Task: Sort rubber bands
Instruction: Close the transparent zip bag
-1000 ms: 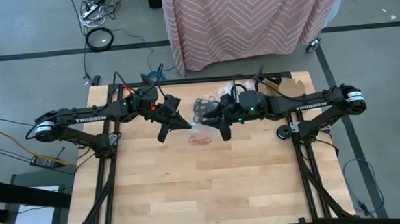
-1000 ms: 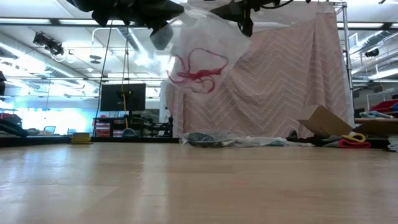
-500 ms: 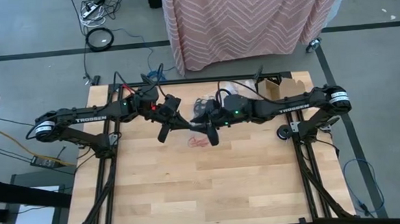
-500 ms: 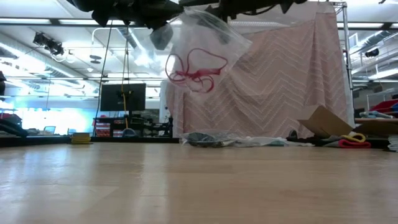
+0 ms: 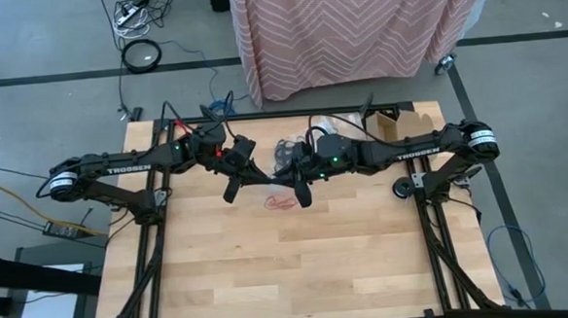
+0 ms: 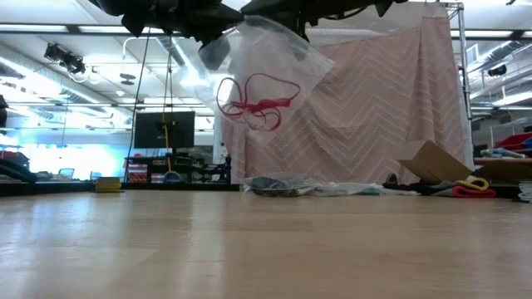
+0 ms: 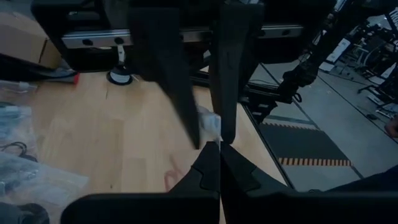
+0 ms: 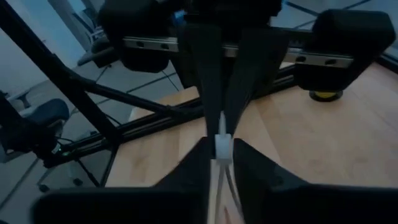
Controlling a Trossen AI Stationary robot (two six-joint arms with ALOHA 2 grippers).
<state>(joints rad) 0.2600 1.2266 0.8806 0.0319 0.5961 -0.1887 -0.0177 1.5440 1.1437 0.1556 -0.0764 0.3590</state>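
Note:
A clear plastic bag (image 6: pixel 270 58) hangs high over the middle of the table, with a few red rubber bands (image 6: pixel 253 101) lying in its bottom. In the high view the red rubber bands (image 5: pixel 279 202) show between the two grippers. My left gripper (image 5: pixel 235 189) is shut on the bag from the left. My right gripper (image 5: pixel 301 195) meets it from the right, tip to tip, shut on the bag's top. More bags of dark rubber bands (image 5: pixel 292 154) lie on the table's far side. My left gripper pinches the bag's upper edge at its left corner (image 6: pixel 218 41) between its two shut fingers (image 7: pixel 214 163). It comes nearly level from the table's left. The bag hangs below it, clear of the table. My right gripper pinches a narrow strip of the bag's top edge (image 8: pixel 222 142) between its two fingertips. It comes nearly level from the table's right, facing the left gripper. The bag hangs slack beneath, its bottom holding the red bands.
A pile of clear bags (image 6: pixel 291 187) lies at the far middle of the table. An open cardboard box (image 5: pixel 396 124) stands at the far right corner. The wooden table top (image 5: pixel 299 265) spreads out toward the near edge. A chevron-patterned cloth (image 6: pixel 374 108) hangs behind the table.
My right gripper has gone toward the table's left and slightly down, up to the left gripper's tips at the bag's top. The bag has swung a little leftward, the red bands shifting inside it. My left gripper has stayed still.

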